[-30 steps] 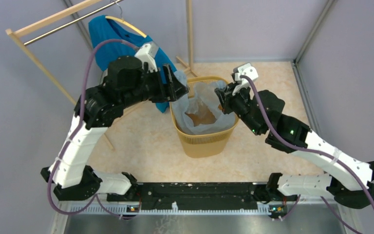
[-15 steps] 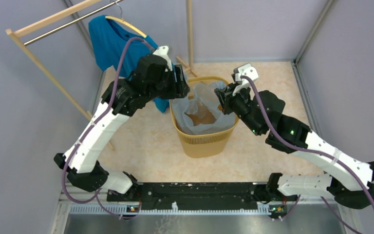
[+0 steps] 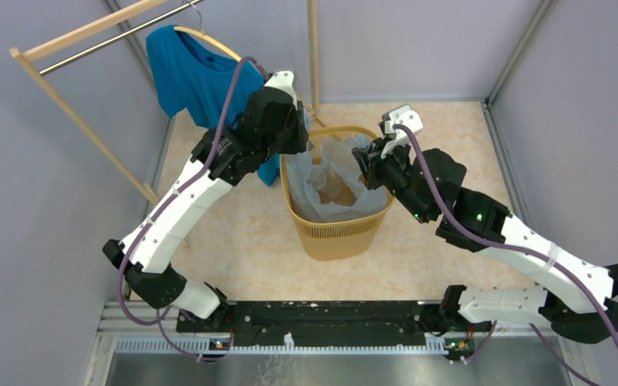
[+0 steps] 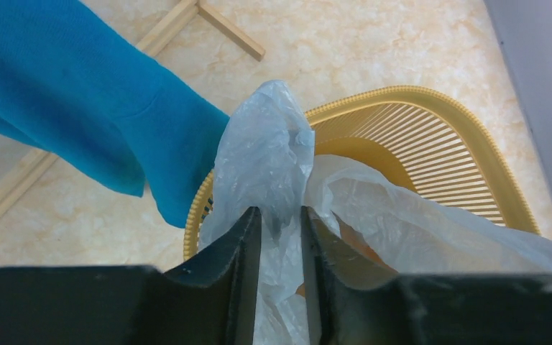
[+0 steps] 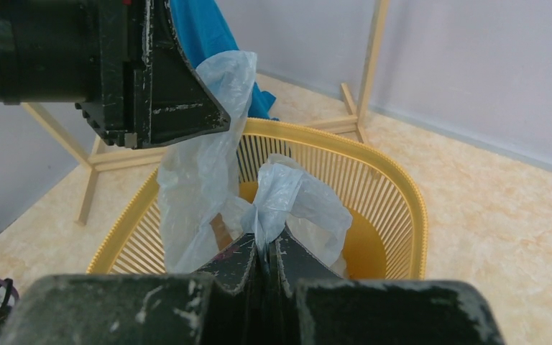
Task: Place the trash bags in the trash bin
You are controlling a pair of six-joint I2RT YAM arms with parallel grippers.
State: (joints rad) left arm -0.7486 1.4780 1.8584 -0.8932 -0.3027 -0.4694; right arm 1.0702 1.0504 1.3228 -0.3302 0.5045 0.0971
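At the left we see our left tool (image 4: 281, 237) closing on the trash bag's (image 3: 334, 173) edge above the yellow trash bin's (image 3: 339, 229) rim; at the right, our right tool (image 5: 267, 251) pinches its opposite edge, the bag draped inside.

trash bag (image 3: 334, 173) lining yellow trash bin (image 3: 339, 233), both claws at rim

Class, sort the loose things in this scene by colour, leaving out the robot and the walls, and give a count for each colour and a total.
Yellow: 1, the trash bin
Pale blue-grey, see-through: 1, the trash bag
Teal-blue: 1, the T-shirt
Light wood: 2, the clothes rack and the clothes hanger
Total: 5
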